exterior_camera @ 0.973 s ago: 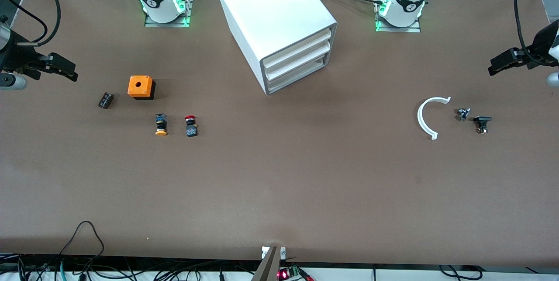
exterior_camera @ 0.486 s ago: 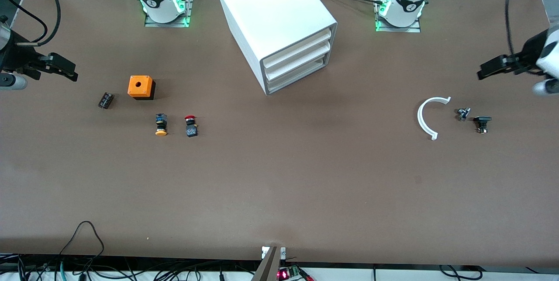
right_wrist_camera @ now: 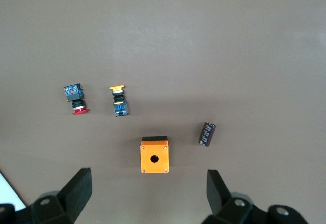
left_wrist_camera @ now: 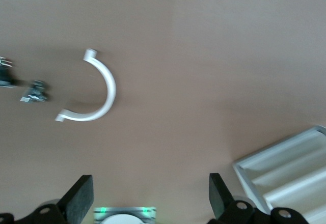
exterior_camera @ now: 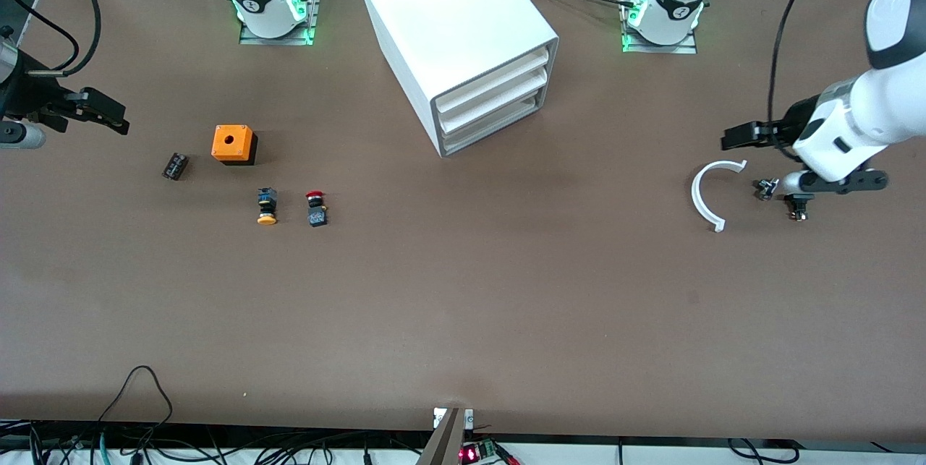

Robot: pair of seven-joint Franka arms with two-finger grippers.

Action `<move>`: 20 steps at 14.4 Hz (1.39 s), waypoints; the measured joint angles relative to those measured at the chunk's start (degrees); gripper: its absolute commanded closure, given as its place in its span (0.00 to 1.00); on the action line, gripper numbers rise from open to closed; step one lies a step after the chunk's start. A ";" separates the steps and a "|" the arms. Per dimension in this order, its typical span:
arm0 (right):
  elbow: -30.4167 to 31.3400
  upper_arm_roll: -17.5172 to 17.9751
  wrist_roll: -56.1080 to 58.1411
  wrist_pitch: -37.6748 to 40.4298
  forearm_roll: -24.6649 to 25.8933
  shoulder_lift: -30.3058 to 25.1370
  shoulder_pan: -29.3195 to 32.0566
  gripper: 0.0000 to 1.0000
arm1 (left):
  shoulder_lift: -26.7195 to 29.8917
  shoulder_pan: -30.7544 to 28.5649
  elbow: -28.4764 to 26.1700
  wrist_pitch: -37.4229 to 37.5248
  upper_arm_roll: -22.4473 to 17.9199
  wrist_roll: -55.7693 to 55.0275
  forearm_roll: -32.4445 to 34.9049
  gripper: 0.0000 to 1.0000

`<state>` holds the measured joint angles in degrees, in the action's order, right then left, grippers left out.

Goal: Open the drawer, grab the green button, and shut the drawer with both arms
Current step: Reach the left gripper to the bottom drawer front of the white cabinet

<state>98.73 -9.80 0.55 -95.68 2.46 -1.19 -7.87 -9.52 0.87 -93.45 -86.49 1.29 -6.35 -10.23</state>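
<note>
Left gripper swinging inward from tabletop edge, jaws spread, heading for closed drawer; right gripper waiting, jaws spread.

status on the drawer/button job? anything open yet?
Nothing done: the drawer sits shut in the cabinet, and no green button shows. In hand: the left gripper hangs open over the white arc. The right gripper waits open. Opening, taking and closing remain.

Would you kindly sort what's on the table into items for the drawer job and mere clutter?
Job: drawer, shut; left gripper, open; right gripper, open.
Clutter: orange box, red-capped button, yellow-capped button, white arc, black cylinder.
</note>
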 measured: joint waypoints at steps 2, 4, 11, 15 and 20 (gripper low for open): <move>0.00 0.00 0.00 0.00 0.00 0.01 0.00 0.00 | -3.34 0.00 -0.97 -0.23 0.01 0.08 -4.94 0.00; 0.00 0.00 0.00 0.00 0.00 0.01 0.00 0.00 | -7.08 0.02 -1.68 -0.66 0.04 0.15 -9.95 0.00; 0.00 0.00 0.00 0.00 0.00 0.01 0.00 0.00 | -18.14 1.23 -11.46 -3.64 1.62 16.91 -35.13 0.00; 0.01 0.00 0.00 0.00 0.00 0.01 0.00 0.00 | -24.38 4.48 -14.86 -3.72 2.22 38.20 -41.41 0.00; 0.00 0.00 0.00 0.00 0.00 0.01 0.00 0.00 | -28.51 6.11 -18.71 -5.47 7.31 52.16 -49.14 0.04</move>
<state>98.73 -9.80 0.55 -95.68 2.46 -1.18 -7.87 -38.02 6.98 -112.17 -91.96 8.59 45.81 -59.37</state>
